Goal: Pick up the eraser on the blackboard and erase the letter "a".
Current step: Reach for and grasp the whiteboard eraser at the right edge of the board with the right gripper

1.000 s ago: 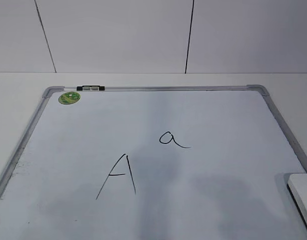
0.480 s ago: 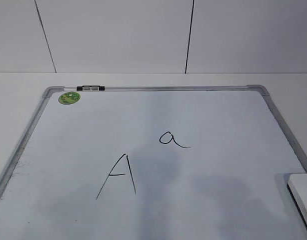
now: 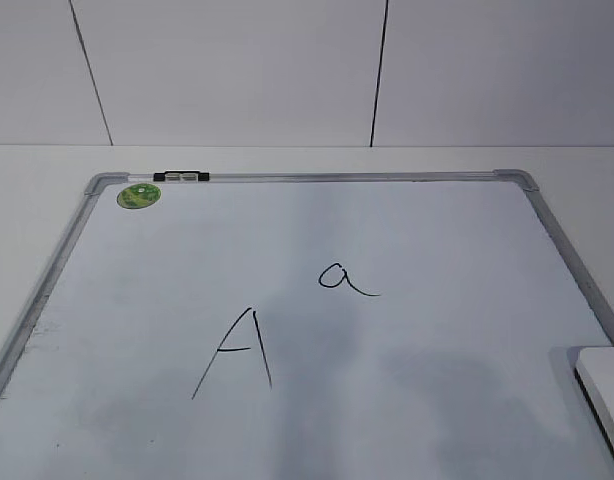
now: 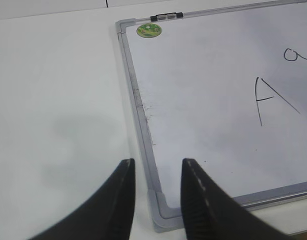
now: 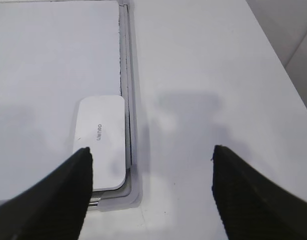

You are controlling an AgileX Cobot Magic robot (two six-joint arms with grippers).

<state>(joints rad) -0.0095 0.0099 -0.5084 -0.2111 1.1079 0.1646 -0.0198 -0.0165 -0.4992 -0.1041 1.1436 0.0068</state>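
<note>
1. Right, exterior view: the blackboard (image 3: 532,190) lies flat on the counter (image 3: 47,165); the letter "a" (image 3: 337,277) sits just right of centre, capital "A" (image 3: 237,352) at its 7 o'clock, the eraser (image 3: 607,385) at the board's 4 o'clock edge.
2. Left wrist view: left pincer (image 4: 157,170) narrowly parted, empty, above the board's corner.
3. Right wrist view: right pincer (image 5: 151,157) spread wide, empty, eraser (image 5: 101,141) against the frame at 9 o'clock.

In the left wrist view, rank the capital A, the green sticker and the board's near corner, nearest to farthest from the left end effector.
From the left end effector:
1. Blackboard's near corner, right between the fingers.
2. Capital A, to the right, mid-board.
3. Green sticker, at the far top corner.
</note>
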